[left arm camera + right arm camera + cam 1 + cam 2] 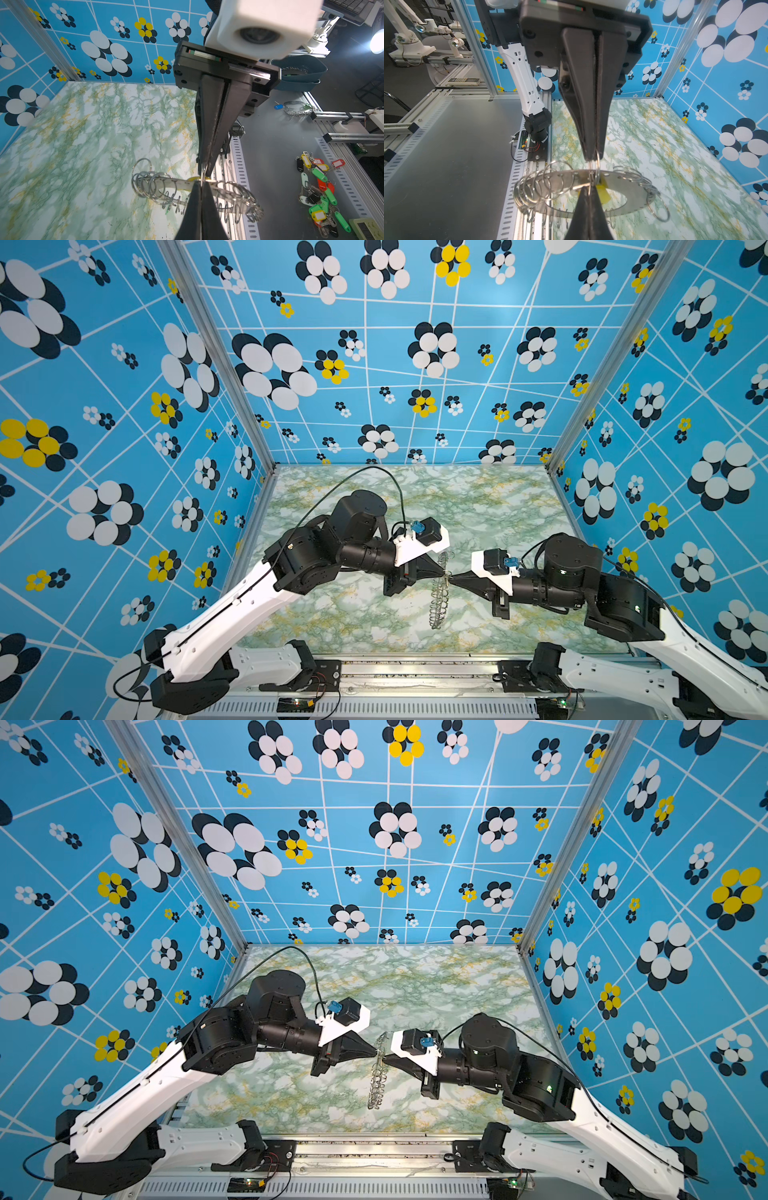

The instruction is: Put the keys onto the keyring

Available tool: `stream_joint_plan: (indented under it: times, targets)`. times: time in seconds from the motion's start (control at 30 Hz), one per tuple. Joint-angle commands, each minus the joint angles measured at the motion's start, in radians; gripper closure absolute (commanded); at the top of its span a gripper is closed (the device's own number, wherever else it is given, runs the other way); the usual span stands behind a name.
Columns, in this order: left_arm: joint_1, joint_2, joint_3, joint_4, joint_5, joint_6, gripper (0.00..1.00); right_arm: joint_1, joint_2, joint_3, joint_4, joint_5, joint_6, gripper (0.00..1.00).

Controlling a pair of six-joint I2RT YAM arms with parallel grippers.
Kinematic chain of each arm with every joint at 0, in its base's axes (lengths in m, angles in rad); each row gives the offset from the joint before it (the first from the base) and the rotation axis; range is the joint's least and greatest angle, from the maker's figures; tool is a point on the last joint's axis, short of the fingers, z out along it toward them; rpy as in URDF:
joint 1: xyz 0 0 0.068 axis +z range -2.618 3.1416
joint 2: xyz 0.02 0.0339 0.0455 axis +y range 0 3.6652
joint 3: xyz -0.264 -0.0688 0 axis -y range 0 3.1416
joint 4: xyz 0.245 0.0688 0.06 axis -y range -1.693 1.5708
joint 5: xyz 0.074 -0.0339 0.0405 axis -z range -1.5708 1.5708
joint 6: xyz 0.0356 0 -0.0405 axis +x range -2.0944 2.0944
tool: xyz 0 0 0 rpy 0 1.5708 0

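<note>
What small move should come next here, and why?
Probably opening the right gripper, to leave the keyring to the left one. Both end effectors, left and right, are shut tip to tip on the keyring, which hangs edge-on above the table. The right one pinches a wire loop beside the yellow key tag; whether the tag is threaded is hidden.
</note>
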Motion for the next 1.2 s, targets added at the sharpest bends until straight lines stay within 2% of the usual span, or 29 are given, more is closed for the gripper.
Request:
stream_joint_plan:
  times: [0.0, 0.1, 0.23, 0.33, 0.4, 0.5, 0.63, 0.73, 1.17]
  targets:
    - [0.014, -0.030, -0.006, 0.163, 0.034, -0.034, 1.00, 0.003, 0.011, -0.033, 0.001, -0.070, 0.033, 1.00]
    - [0.014, -0.030, -0.021, 0.171, 0.043, -0.037, 1.00, 0.003, 0.004, -0.031, 0.008, -0.046, 0.040, 0.99]
    - [0.014, -0.046, -0.062, 0.152, 0.023, -0.009, 1.00, 0.003, -0.059, -0.029, -0.019, 0.041, 0.045, 0.74]
    - [0.014, -0.057, -0.107, 0.166, 0.011, 0.011, 1.00, 0.003, -0.084, -0.010, -0.071, 0.088, 0.042, 0.62]
    - [0.013, -0.069, -0.139, 0.197, 0.008, 0.022, 1.00, 0.002, -0.089, 0.006, -0.094, 0.101, 0.043, 0.58]
    - [0.011, -0.080, -0.171, 0.232, 0.002, 0.034, 1.00, 0.000, -0.100, 0.016, -0.067, 0.101, 0.056, 0.60]
    - [-0.002, -0.087, -0.195, 0.269, -0.011, 0.054, 1.00, -0.004, -0.072, 0.026, -0.017, 0.069, 0.087, 0.74]
    - [-0.013, -0.094, -0.202, 0.288, -0.022, 0.070, 1.00, -0.015, -0.046, 0.017, 0.011, 0.034, 0.119, 0.79]
    - [-0.027, -0.123, -0.223, 0.315, -0.032, 0.085, 1.00, -0.105, -0.024, -0.011, 0.083, -0.083, 0.192, 0.79]
